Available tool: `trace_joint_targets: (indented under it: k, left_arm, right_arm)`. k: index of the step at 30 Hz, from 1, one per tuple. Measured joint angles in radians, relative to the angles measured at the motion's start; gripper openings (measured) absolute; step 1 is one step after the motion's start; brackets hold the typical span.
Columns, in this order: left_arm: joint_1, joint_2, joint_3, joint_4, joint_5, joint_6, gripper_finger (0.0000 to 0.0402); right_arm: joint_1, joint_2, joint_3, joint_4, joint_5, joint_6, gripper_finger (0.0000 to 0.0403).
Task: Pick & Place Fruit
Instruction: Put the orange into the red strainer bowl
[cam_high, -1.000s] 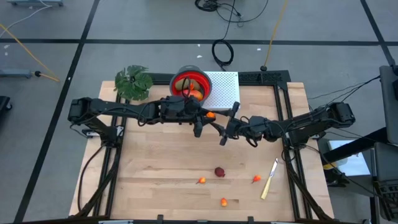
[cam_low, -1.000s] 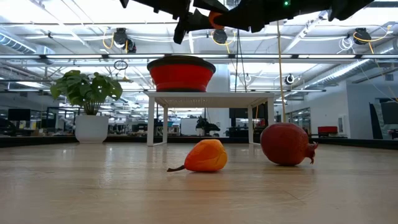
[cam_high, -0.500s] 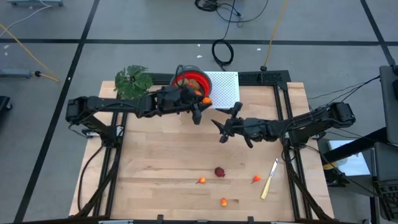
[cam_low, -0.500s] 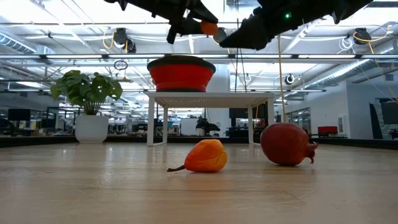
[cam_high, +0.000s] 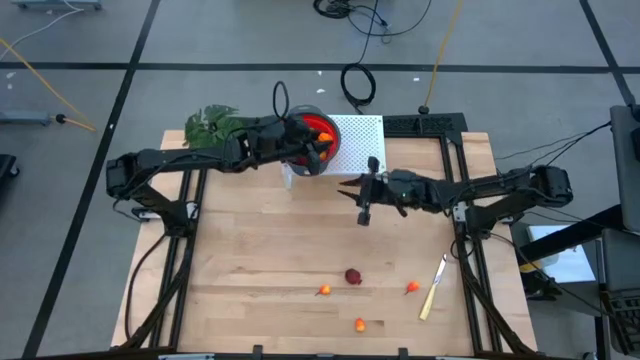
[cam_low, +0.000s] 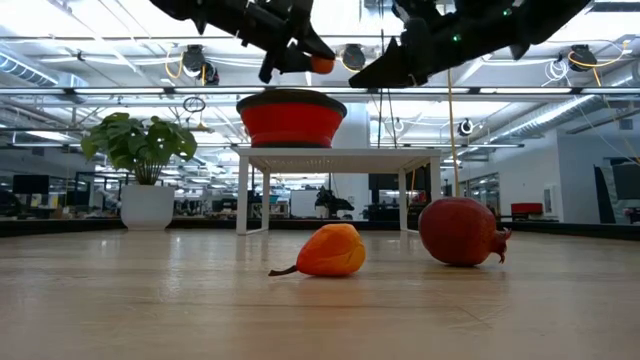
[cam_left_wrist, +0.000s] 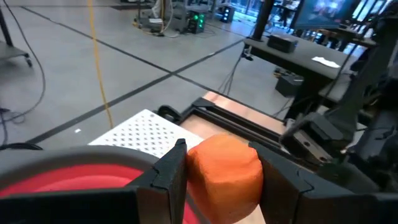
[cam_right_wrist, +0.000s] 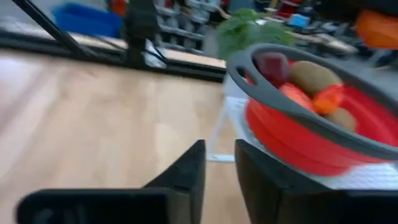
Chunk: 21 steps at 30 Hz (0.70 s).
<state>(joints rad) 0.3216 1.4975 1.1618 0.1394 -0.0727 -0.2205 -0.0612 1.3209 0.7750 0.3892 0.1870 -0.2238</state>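
Low view puts us at table height, and nearest to us lies a small orange fruit (cam_low: 325, 251) on the wooden table (cam_low: 150, 300), with a dark red fruit (cam_low: 461, 231) just behind it to the right. From above we also see two more small orange pieces (cam_high: 360, 324) (cam_high: 411, 288) and a knife (cam_high: 433, 287) on the near part of the table. Farther back, the right gripper (cam_high: 364, 203) hangs over the table's middle, its fingers (cam_right_wrist: 193, 168) drawn narrow with nothing between them. Beyond it, the left gripper (cam_left_wrist: 217, 186) clamps an orange fruit (cam_left_wrist: 225, 171) above the rim of the red bowl (cam_high: 312, 134), which already holds several fruits and stands on a white perforated stand (cam_high: 358, 140). A leafy plant (cam_high: 212, 126) sits to the bowl's left.
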Motion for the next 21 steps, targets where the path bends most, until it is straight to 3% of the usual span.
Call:
trace_joint_targets:
  k: [6,10,21]
  left_arm:
    - [0.031,0.005,0.0,-0.001,0.001,0.044,0.0147]
    - [0.039,0.018,0.001,-0.011,0.0,0.108,0.0147]
    - [0.036,0.01,0.001,-0.18,-0.037,0.167,0.0147]
  right_arm:
    - [-0.116,-0.012,0.0,-0.01,-0.31,0.135,0.0011]
    - [-0.177,-0.011,0.0,-0.016,-0.472,0.203,0.0008]
    - [-0.222,-0.011,0.0,-0.03,-0.507,0.236,0.0003]
